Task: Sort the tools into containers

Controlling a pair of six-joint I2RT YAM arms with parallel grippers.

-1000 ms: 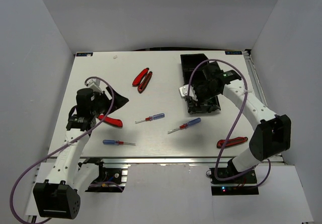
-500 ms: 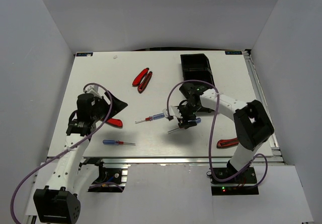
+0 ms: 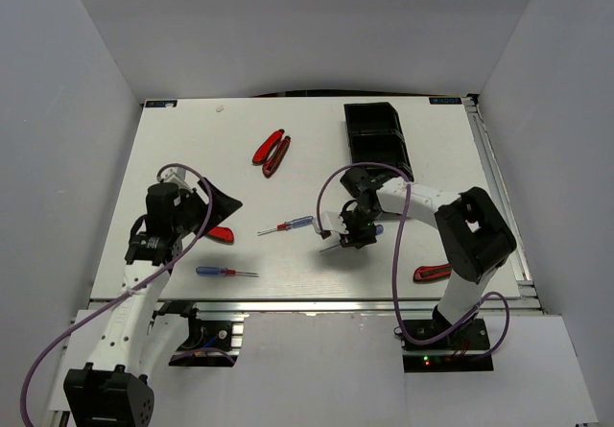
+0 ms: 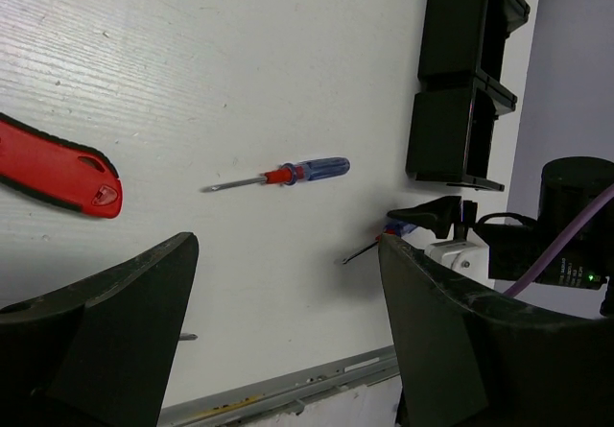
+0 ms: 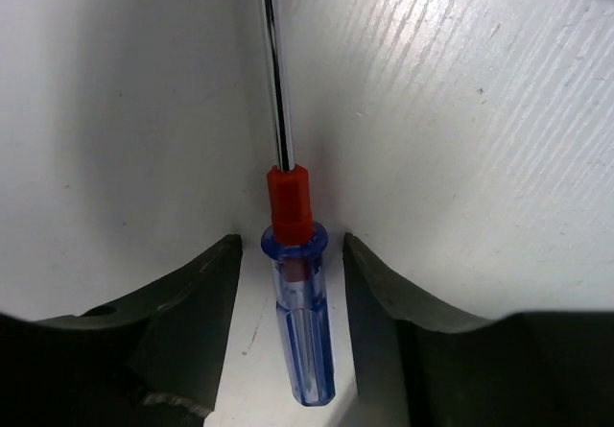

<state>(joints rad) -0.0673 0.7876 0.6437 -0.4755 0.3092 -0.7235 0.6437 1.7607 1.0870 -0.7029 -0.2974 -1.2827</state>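
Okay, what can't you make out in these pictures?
Screwdriver tip: right wrist view, cut off by the top edge.
Utility knife, one end: top view, under the left gripper.
Cutters, one end: top view, behind the right arm.
Tray, nearest compartment: top view, covered by the right arm.

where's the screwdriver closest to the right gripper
The screwdriver lies on the table between the right gripper's open fingers, centre-right in the top view, just off the black tray's near end.

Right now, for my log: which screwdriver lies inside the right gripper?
The rightmost screwdriver, flanked by the right gripper; the middle screwdriver and left screwdriver lie apart.
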